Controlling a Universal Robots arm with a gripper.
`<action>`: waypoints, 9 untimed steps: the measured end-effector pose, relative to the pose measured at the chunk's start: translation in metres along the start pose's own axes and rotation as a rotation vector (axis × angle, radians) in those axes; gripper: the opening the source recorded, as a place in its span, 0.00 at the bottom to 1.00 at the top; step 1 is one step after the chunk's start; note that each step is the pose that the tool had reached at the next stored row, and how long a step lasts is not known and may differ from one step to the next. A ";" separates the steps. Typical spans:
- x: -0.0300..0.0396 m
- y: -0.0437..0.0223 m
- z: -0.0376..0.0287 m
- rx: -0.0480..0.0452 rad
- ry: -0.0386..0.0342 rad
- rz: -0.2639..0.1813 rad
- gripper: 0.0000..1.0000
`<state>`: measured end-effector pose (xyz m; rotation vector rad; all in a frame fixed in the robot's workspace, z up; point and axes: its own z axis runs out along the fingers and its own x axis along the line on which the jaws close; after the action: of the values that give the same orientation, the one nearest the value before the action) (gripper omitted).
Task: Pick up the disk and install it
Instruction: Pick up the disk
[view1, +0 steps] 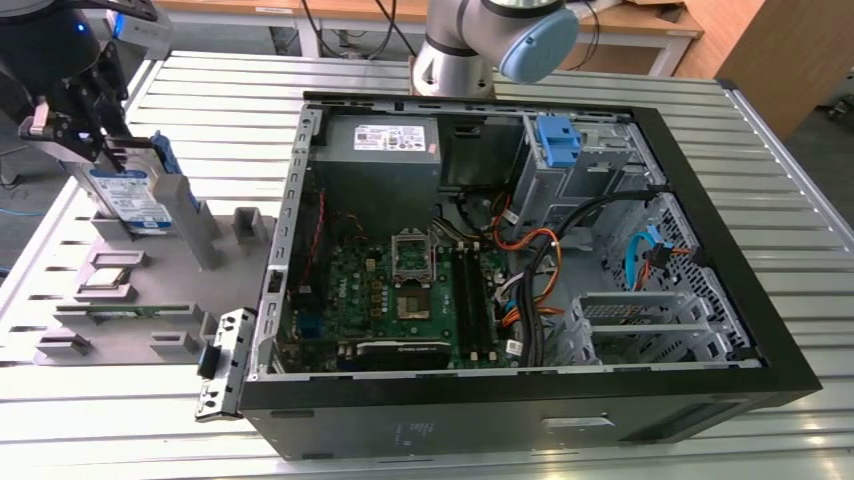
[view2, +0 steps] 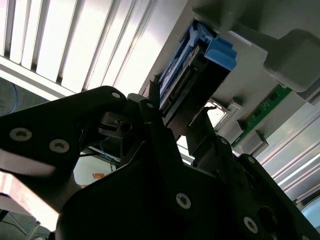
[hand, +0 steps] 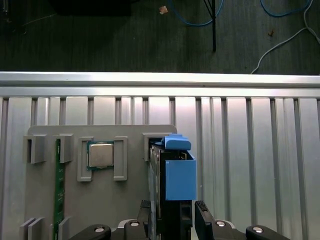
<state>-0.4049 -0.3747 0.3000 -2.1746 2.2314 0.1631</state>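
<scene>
So in the exterior view the disk stands on edge in the grey parts tray, out at about 9 o'clock from the open PC case. It sits straight below the gripper at roughly 6 o'clock, with its long axis running up-down. The first wrist view shows 2 fingers pinching its 2 flat faces, so I'd call it clamped on the disk.
</scene>
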 end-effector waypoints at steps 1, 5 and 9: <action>-0.0001 0.0000 -0.0001 -0.0001 0.0001 0.000 0.47; -0.0001 -0.0001 0.0005 -0.0007 0.0004 -0.006 0.47; -0.0001 0.0000 0.0008 -0.0013 0.0009 -0.015 0.47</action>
<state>-0.4049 -0.3745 0.2991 -2.1918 2.2156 0.1634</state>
